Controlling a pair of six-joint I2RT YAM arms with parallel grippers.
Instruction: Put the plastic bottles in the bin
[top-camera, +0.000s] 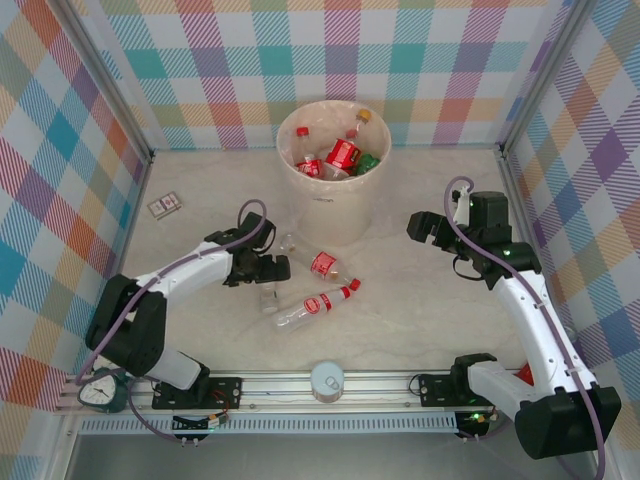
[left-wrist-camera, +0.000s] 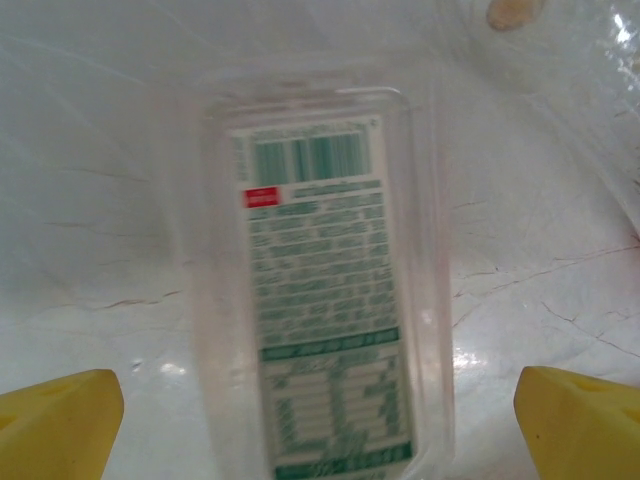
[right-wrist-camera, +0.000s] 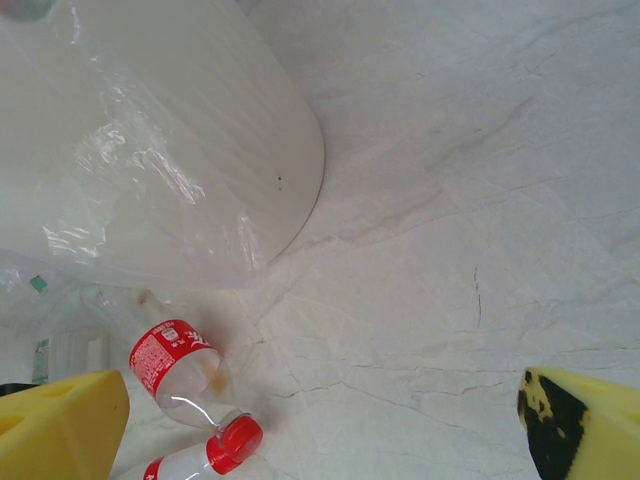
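The left gripper (left-wrist-camera: 320, 430) hangs wide open over a clear box (left-wrist-camera: 320, 300) with a green-printed label, which lies flat on the table (top-camera: 420, 300). Its yellow fingers (left-wrist-camera: 60, 425) stand apart from the box on either side. Near it, to the right, lie a red-label bottle (top-camera: 322, 263) and a red-cap bottle (top-camera: 318, 302), both in front of the bin (top-camera: 332, 212). Several bottles (top-camera: 342, 155) already sit inside the bin. The right gripper (right-wrist-camera: 322, 425) is open too and holds nothing, off to the bin's right over bare table.
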